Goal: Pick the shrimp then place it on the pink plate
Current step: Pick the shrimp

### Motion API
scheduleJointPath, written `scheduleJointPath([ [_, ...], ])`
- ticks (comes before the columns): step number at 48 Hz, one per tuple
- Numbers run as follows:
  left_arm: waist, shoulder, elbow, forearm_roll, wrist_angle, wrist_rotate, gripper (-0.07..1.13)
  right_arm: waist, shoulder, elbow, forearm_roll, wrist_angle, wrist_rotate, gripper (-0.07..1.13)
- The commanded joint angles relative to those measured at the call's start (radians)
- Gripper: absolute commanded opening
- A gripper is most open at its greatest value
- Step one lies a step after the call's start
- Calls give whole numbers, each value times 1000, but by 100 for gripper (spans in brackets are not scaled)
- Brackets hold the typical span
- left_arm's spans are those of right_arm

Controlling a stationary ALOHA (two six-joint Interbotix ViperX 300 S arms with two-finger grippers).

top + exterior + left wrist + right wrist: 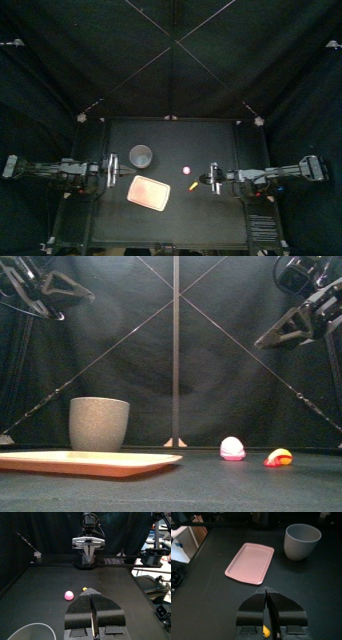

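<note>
Black curtains close in a small black table point(201, 215), seen from above and from table height at its front edge. Two black robot arms reach in from the sides and hang above the table, touching nothing.

The left gripper point(93, 591) has its two jaws pressed together, with only a thin slit between them, and they hold nothing. The right gripper point(265, 588) is clenched the same way and is also empty. A speck of yellow shows low down between its jaws in its own wrist view, too small to identify.

A flat pink plate point(148, 192) lies on the table left of centre, near the left gripper, with nothing on it. Behind the plate stands a tall grey speckled cup point(99, 423), upright and apart from the plate.

Right of centre sits a small egg-shaped toy point(233, 448), pink with a paler top. The toy shrimp point(279, 457), orange-red and yellow, rests on the bare table to the right of the egg toy and a little nearer the front. From above, the shrimp lies between the plate and the right gripper, closer to the gripper and well apart from the plate.
</note>
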Motion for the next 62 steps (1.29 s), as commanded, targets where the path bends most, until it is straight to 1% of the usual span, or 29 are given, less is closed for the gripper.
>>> scheduleJointPath([
  [1,8,3,-21,0,-37,0,5,5,25,-23,3,-2,2,20],
  [2,11,3,-21,0,-38,2,5,5,31,-23,6,0,2,25],
  [3,11,3,-21,0,-38,0,5,5,35,-23,11,0,3,32],
  [4,11,3,-21,0,-40,0,5,5,37,-23,12,-2,3,35],
  [5,12,3,-20,0,-41,0,5,5,41,-25,20,-2,3,43],
  [6,14,3,-18,0,-41,0,5,5,43,-25,26,-2,3,48],
  [12,12,3,-15,0,-46,-2,5,-5,57,-26,83,-2,3,80],
  [14,12,5,-12,0,-46,-3,5,-6,63,-26,104,-2,2,86],
  [17,14,3,-12,0,-48,-3,5,-5,75,-26,123,5,2,92],
  [22,14,3,-12,0,-49,-2,5,3,110,-26,132,6,0,92],
  [28,18,5,-14,0,-51,-2,5,6,172,-32,112,37,0,92],
  [33,23,5,-12,-2,-54,-3,5,5,227,-52,117,100,2,92],
  [38,23,6,-8,-6,-58,-3,5,0,285,-87,106,196,-6,92],
  [43,23,5,-5,-15,-58,-2,5,-3,347,-123,71,281,-9,92],
  [51,26,6,-2,-17,-57,0,5,-5,431,-166,-14,327,-2,92],
  [62,29,6,14,-17,-57,0,5,-23,511,-212,-54,362,-2,92],
])
